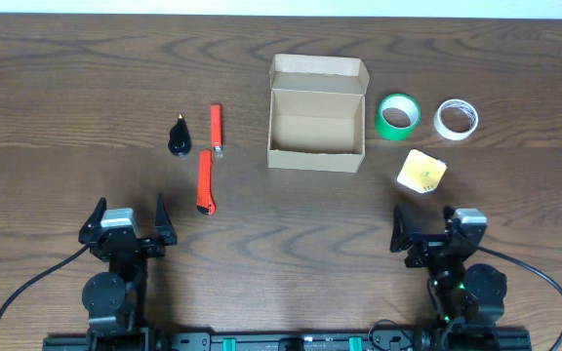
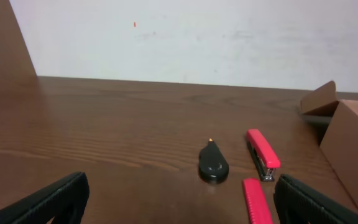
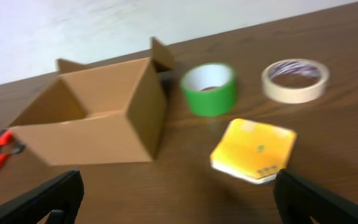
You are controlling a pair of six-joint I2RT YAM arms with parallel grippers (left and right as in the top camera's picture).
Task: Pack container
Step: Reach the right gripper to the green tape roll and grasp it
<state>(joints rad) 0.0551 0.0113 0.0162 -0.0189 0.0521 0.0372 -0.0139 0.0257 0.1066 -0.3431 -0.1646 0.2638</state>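
left jaws: wide open, holding nothing, raised over the near desk [image 1: 57,97] edge. right jaws: same state, nothing held. ahead of the left jaws lie a near red tool [image 1: 204,181], a far red tool [image 1: 217,128] and a black piece [image 1: 180,138]. ahead of the right jaws lies a yellow pad [image 1: 421,172], with green tape [image 1: 397,116] and white tape [image 1: 456,119] beyond. the box [image 1: 317,132] sits mid-desk, flap open, green tape just beside it.

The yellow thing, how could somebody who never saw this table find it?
Find the open cardboard box in the middle of the overhead view. A green tape roll and a white tape roll sit to its right. Just below those in the picture lies the yellow thing: flat and square, the only one that is not a ring.
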